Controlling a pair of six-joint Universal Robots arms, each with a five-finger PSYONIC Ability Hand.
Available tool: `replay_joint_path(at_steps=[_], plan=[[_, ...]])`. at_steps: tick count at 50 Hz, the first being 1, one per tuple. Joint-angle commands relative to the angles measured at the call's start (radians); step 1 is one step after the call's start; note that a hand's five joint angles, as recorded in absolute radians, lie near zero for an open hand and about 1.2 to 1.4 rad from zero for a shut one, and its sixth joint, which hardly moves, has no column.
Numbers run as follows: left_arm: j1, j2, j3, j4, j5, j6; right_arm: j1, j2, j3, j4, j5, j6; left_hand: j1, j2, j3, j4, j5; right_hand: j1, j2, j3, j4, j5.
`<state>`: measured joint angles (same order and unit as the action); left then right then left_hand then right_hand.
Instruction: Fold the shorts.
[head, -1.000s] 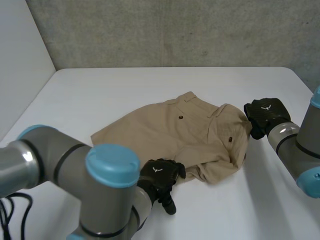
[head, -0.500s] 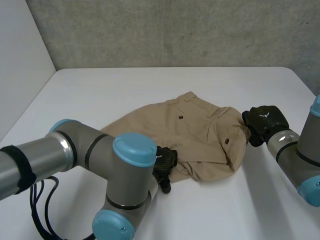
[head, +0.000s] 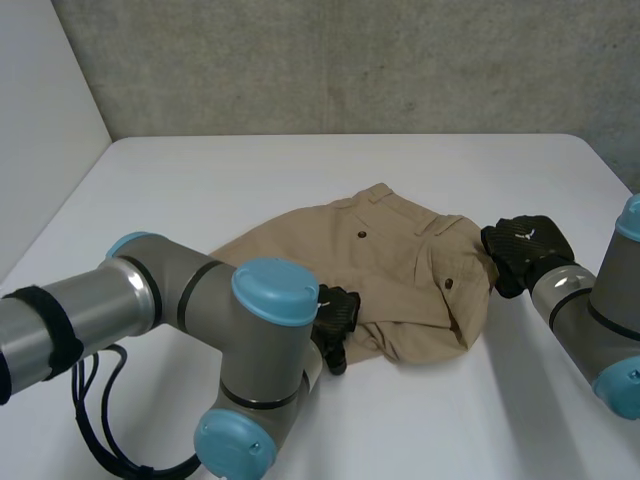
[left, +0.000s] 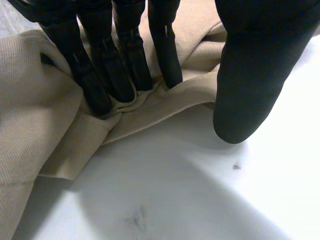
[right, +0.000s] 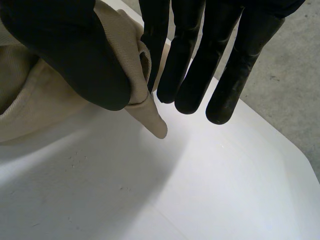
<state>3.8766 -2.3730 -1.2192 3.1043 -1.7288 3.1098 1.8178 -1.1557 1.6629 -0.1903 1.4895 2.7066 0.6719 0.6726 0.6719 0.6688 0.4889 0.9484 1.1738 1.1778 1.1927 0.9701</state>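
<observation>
A flat white table (head: 300, 170) is spread across the scene, and a small dark speck (left: 236, 166) is seen on its surface. A rough grey concrete wall (head: 350, 60) is set along its far edge, and a plain white panel (head: 40, 120) along its left edge.

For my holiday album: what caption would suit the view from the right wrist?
The right hand pinches an edge of the tan shorts between thumb and finger, above the white table.
</observation>
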Motion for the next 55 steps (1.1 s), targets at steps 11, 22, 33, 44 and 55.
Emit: replay_joint_path(at_steps=[11,22,33,44,55], plan=[[-0.002,-0.028,0.053,-0.001,0.000,0.003,0.003,0.001,0.005,0.000,0.000,-0.005,0.263,0.263,0.263,0.266,0.272,0.448,0.222,0.218,0.204,0.252],[-0.006,-0.009,0.053,-0.004,-0.009,0.000,0.001,0.001,0.005,0.000,-0.002,-0.005,0.724,0.724,0.724,0.727,0.733,0.448,0.222,0.218,0.204,0.252],[0.109,0.349,-0.091,-0.041,0.000,0.006,-0.011,-0.110,0.003,0.081,-0.021,-0.056,0.724,0.724,0.724,0.727,0.733,0.448,0.222,0.218,0.204,0.252],[0.214,0.731,-0.324,-0.125,0.032,0.009,-0.014,-0.278,0.028,0.328,-0.063,-0.168,0.724,0.724,0.724,0.727,0.733,0.448,0.222,0.218,0.204,0.252],[0.366,1.064,-0.586,-0.173,0.153,0.036,-0.075,-0.576,0.156,0.557,-0.063,-0.395,0.724,0.724,0.724,0.727,0.733,0.448,0.222,0.218,0.204,0.252]])
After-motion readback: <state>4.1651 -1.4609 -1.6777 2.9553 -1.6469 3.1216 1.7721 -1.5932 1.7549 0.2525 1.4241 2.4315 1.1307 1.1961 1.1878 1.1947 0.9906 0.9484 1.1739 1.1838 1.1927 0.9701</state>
